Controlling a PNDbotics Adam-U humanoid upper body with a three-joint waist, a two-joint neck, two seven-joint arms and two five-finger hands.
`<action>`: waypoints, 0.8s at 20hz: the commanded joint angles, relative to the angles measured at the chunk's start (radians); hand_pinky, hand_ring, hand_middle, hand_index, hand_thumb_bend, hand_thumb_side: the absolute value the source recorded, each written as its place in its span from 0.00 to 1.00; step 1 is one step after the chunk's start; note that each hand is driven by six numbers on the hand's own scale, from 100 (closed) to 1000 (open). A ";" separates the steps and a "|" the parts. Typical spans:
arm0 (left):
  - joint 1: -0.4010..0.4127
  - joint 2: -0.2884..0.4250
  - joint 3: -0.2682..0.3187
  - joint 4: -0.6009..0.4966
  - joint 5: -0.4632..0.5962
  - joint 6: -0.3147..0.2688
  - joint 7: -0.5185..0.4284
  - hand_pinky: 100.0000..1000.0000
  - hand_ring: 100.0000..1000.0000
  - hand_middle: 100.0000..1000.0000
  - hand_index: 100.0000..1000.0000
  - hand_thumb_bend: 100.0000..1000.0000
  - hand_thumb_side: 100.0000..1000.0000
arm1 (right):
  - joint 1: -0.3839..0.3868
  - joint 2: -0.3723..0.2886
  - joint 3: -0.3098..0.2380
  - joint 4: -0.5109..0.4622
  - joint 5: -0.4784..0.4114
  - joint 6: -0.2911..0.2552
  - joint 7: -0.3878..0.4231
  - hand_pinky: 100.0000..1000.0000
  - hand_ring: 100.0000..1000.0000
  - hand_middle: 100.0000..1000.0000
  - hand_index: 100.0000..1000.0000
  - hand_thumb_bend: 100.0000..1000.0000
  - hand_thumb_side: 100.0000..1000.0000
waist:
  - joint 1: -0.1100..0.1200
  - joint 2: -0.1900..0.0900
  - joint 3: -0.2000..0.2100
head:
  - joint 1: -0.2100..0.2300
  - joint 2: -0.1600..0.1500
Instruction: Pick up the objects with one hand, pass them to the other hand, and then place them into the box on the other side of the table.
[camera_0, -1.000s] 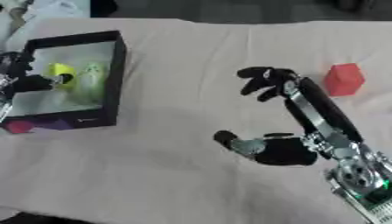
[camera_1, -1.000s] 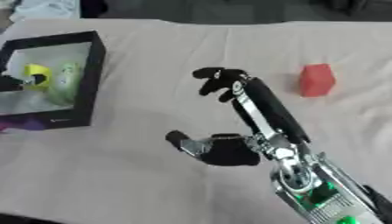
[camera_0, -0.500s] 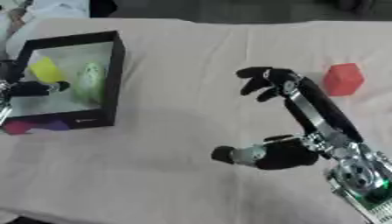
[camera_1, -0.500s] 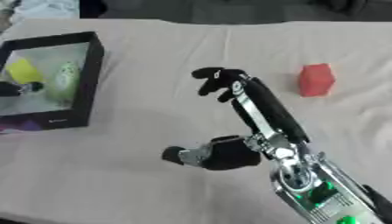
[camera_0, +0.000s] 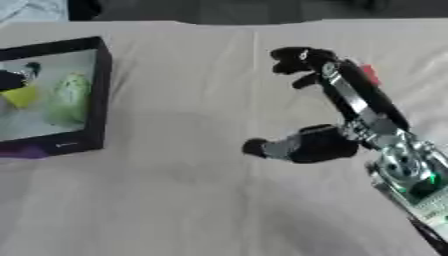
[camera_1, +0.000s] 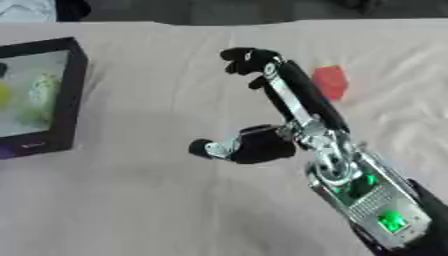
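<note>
Red block (camera_1: 330, 82) on cloth just right of right hand (camera_1: 262, 107), untouched. Right hand empty above table, fingers curled at top, thumb jutting left. Black box (camera_0: 98, 95) well left, holding yellow piece (camera_0: 23, 96) and pale green object (camera_0: 68, 98). Left hand (camera_0: 9, 80) at box's far edge, fingers unclear. Risk: forearm crossing in front of block could nudge it away during reach.

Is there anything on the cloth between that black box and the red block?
Only the robot's right hand and its forearm stand between the black box and the red block; the cloth there is otherwise bare, clearest in the right eye view.
</note>
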 joint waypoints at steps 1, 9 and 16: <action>0.006 0.012 -0.007 -0.095 0.051 -0.049 0.050 0.65 0.62 0.60 0.70 0.37 0.29 | -0.037 -0.054 -0.046 0.004 -0.052 0.023 0.049 0.70 0.79 0.73 0.83 0.65 0.08 | 0.002 -0.026 0.003 | -0.023 0.004; 0.103 0.026 -0.005 -0.300 0.167 -0.145 0.098 0.65 0.61 0.59 0.69 0.36 0.29 | -0.163 -0.173 -0.039 0.187 -0.179 -0.033 0.175 0.76 0.83 0.74 0.84 0.61 0.04 | -0.004 -0.019 0.012 | -0.067 -0.015; 0.123 0.035 -0.010 -0.380 0.197 -0.092 0.104 0.65 0.61 0.59 0.69 0.36 0.30 | -0.247 -0.222 0.005 0.368 -0.146 -0.111 0.287 0.82 0.86 0.77 0.84 0.46 0.00 | -0.013 -0.011 0.021 | -0.092 -0.037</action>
